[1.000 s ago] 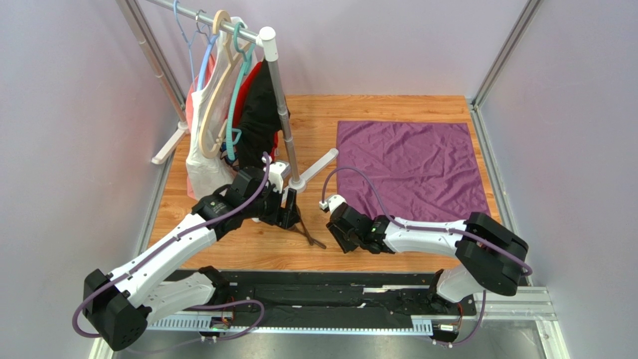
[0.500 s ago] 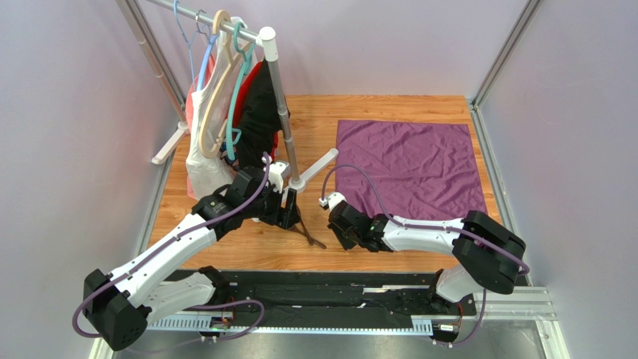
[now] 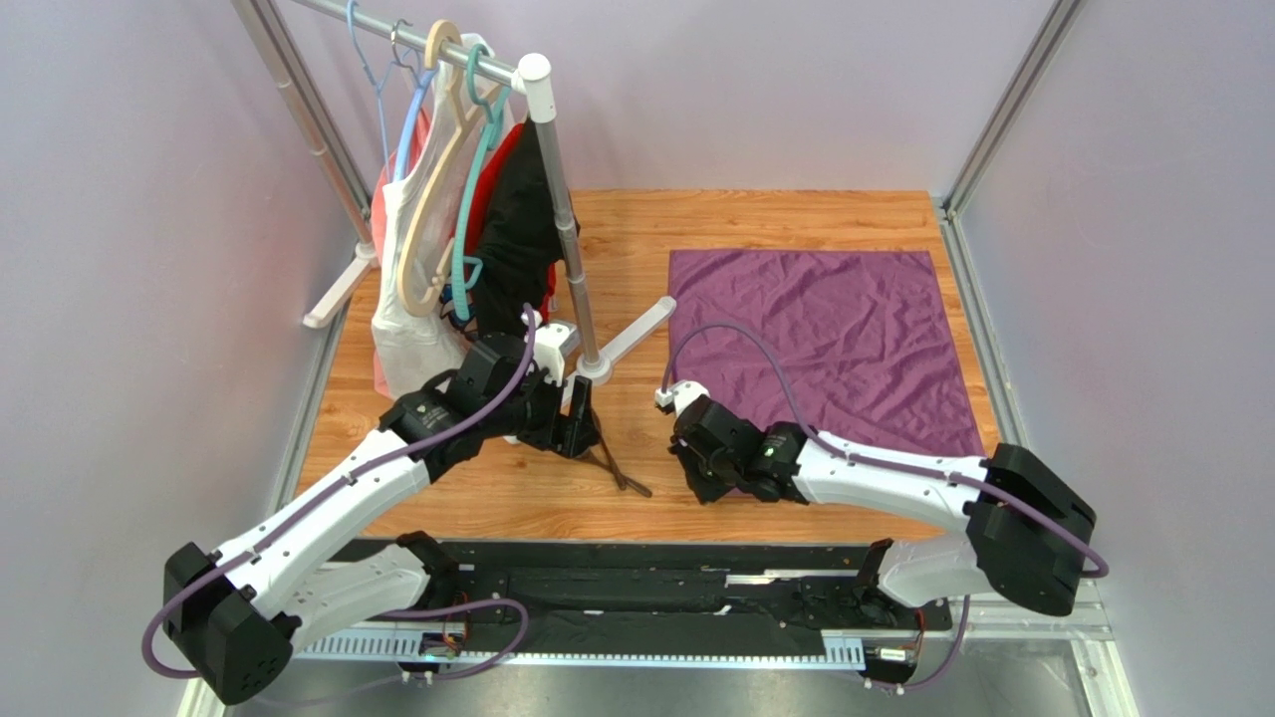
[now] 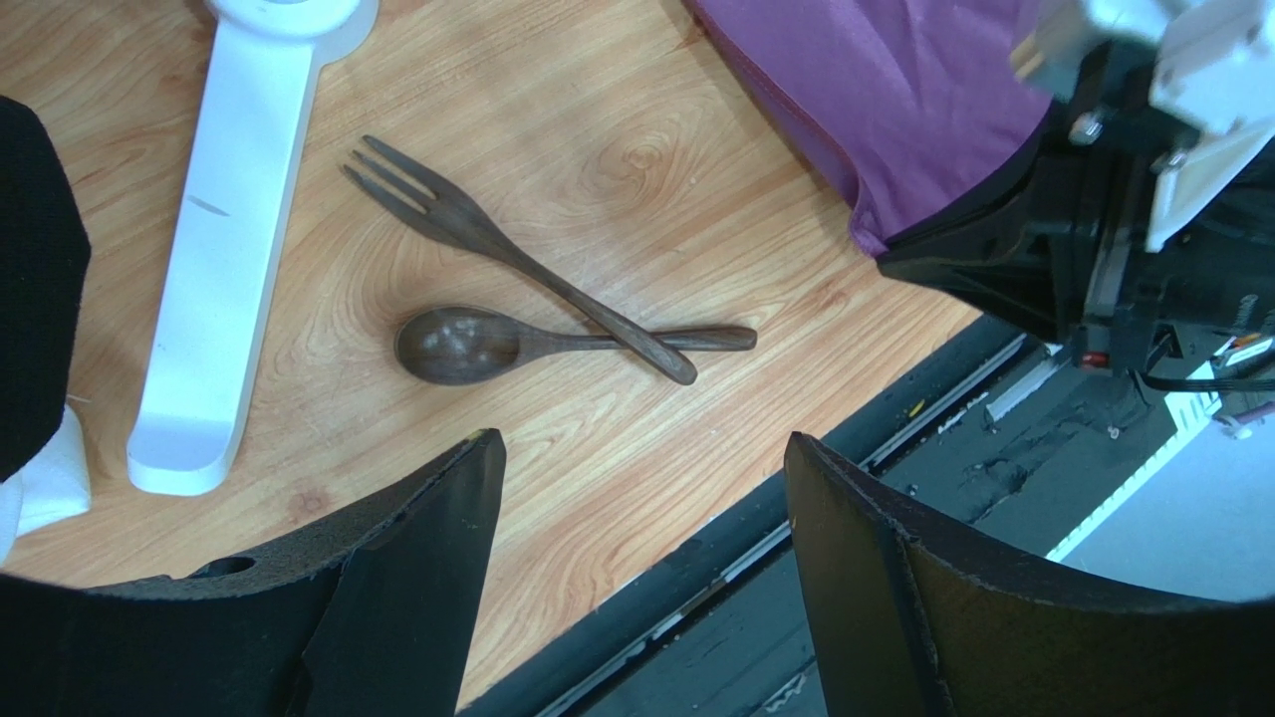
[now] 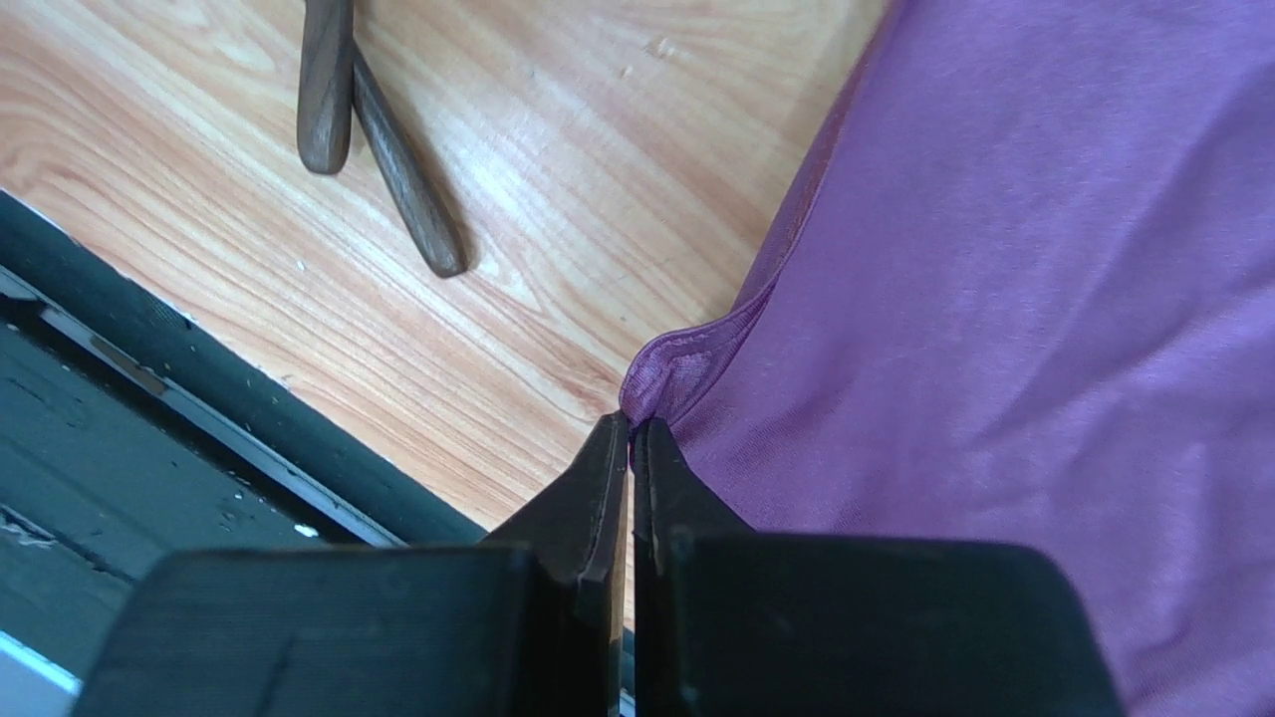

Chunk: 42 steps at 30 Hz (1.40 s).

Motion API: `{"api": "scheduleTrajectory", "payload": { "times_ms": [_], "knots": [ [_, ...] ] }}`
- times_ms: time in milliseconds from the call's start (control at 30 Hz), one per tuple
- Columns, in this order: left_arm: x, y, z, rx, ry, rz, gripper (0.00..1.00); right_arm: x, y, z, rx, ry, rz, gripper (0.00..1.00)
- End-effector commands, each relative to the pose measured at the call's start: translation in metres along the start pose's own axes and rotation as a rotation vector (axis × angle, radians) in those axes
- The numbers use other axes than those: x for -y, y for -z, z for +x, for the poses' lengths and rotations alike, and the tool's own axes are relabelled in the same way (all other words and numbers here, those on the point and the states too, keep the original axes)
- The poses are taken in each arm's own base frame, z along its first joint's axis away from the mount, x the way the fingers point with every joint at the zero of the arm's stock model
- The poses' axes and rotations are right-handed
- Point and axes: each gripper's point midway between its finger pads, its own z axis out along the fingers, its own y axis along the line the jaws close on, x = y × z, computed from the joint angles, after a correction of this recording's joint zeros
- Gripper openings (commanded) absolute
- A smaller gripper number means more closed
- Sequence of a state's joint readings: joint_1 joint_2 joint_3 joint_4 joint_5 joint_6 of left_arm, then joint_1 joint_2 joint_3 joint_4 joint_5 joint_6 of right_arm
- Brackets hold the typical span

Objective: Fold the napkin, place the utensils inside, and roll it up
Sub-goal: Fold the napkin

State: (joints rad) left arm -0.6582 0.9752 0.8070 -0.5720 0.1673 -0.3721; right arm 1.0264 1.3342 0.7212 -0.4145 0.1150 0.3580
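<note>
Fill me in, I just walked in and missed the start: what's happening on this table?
The right tool is pinched shut on the near left corner of the purple napkin, which lies spread flat on the table, not yet folded. The left tool hovers open above the wooden fork and spoon, which lie crossed on the wood beside the clothes rack's white foot, untouched.

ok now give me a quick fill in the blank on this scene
1. The right gripper is shut on the napkin's ___.
2. The left gripper hangs ___ above the fork and spoon.
3. The fork crosses the spoon at the spoon's ___.
Missing words: corner; open; handle
</note>
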Motion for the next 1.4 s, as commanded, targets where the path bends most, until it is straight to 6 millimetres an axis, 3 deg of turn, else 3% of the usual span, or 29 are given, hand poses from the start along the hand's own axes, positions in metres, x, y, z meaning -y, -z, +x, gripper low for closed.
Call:
{"api": "scheduleTrajectory", "payload": {
  "times_ms": [0,67,300,533,733,767,900,1200,1267,1300,1333,1367],
  "knots": [
    [0.005,0.006,-0.013,0.053,-0.009,0.024,0.78,0.022,0.019,-0.035,0.067,-0.064,0.063,0.0],
    [0.005,0.008,-0.014,0.06,-0.01,0.023,0.79,0.036,0.022,-0.044,0.088,-0.079,0.081,0.0],
    [0.006,0.009,-0.023,0.072,-0.026,0.028,0.81,0.115,0.03,-0.07,0.124,-0.188,0.224,0.0],
    [0.02,0.006,-0.061,0.102,-0.071,0.065,0.81,0.185,0.034,-0.095,0.138,-0.273,0.344,0.0],
    [0.032,-0.011,-0.084,0.061,-0.107,0.121,0.81,0.243,0.024,-0.107,0.116,-0.348,0.443,0.0],
    [0.03,-0.018,-0.084,0.042,-0.115,0.121,0.81,0.252,0.026,-0.116,0.133,-0.352,0.452,0.0],
    [0.026,-0.025,-0.082,0.021,-0.131,0.109,0.8,0.295,0.026,-0.121,0.13,-0.398,0.51,0.0],
    [0.017,-0.026,-0.073,-0.004,-0.146,0.086,0.8,0.381,0.024,-0.126,0.119,-0.468,0.614,0.0],
    [0.017,-0.028,-0.071,-0.017,-0.146,0.091,0.8,0.397,0.028,-0.135,0.138,-0.471,0.631,0.0],
    [0.017,-0.028,-0.07,-0.023,-0.145,0.092,0.8,0.407,0.024,-0.129,0.123,-0.485,0.641,0.0],
    [0.017,-0.03,-0.07,-0.026,-0.147,0.093,0.8,0.413,0.026,-0.14,0.144,-0.479,0.647,0.0],
    [0.017,-0.03,-0.07,-0.029,-0.145,0.097,0.8,0.426,0.03,-0.135,0.144,-0.504,0.663,0.0]
  ]
}}
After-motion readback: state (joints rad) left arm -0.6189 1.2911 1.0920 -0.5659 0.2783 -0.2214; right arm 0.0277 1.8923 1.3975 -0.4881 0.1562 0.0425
